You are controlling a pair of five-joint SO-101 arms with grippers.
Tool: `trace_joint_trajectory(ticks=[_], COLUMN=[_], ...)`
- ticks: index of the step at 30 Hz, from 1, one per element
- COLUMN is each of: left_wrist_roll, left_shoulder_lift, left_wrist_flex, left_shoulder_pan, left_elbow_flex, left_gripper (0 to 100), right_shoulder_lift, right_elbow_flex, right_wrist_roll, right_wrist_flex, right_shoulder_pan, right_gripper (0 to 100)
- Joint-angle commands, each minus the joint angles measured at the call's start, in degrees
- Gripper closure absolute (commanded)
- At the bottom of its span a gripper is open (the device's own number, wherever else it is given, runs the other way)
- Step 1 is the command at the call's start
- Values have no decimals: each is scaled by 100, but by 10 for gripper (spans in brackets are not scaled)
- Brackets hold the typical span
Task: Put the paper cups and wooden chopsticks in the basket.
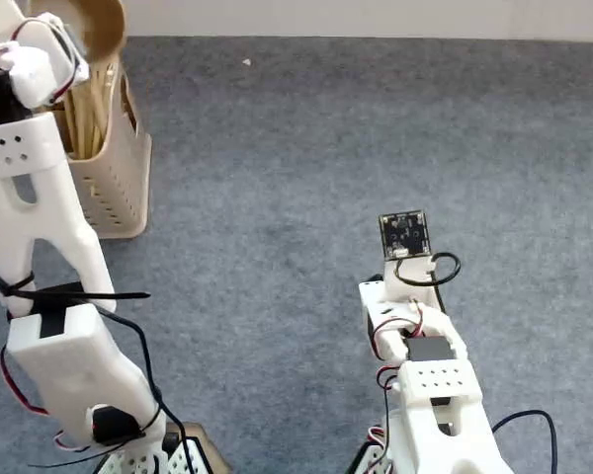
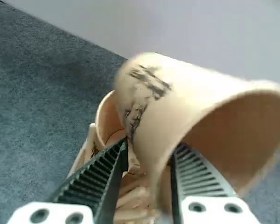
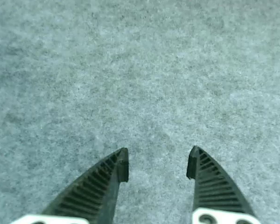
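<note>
My left gripper [image 2: 148, 156] is part open around the wall of a tan paper cup [image 2: 196, 116], holding it tilted with its mouth turned sideways. In the high view this cup [image 1: 101, 24] hangs over the cream slotted basket [image 1: 119, 183] at the far left. Inside the basket lie wooden chopsticks [image 1: 84, 109] and another paper cup [image 2: 106, 125], directly beneath the held one. Over bare grey carpet, my right gripper [image 3: 156, 165] is open with nothing between its fingers. The right arm [image 1: 420, 341] is at the near right.
Grey carpet [image 1: 356, 138] covers the whole work surface between the basket and the right arm. A pale wall [image 1: 376, 15] runs along the far edge. Loose black and red wires hang beside the left arm's base [image 1: 89, 395].
</note>
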Motion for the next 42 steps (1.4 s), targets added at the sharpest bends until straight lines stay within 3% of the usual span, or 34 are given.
trace_joint_trajectory(ticks=[1,11,21,27,32,39,42], left_wrist_roll=[26,26,-932,-985,-985,-985,-993], left_shoulder_lift=[-268,-31,980,1393,1103,312,-207], left_wrist_flex=[-264,-413,-1064,-1029,-1046,-1020,-413], left_shoulder_pan=[-286,-435,-435,-549,-558,-585,-585], left_elbow_flex=[-40,-40,-48,-48,-268,-1543,-2026], left_gripper=[832,832,832,832,832,832,832], right_shoulder_lift=[-119,-119,-119,-119,-119,-119,-136], right_elbow_flex=[-48,-48,-48,-48,-48,-48,-48], right_wrist_roll=[79,79,79,79,79,79,79], right_wrist_flex=[-84,-84,-84,-84,-84,-84,-84], right_shoulder_pan=[-31,-31,-31,-40,-40,-40,-31], right_gripper=[786,786,786,786,786,786,786])
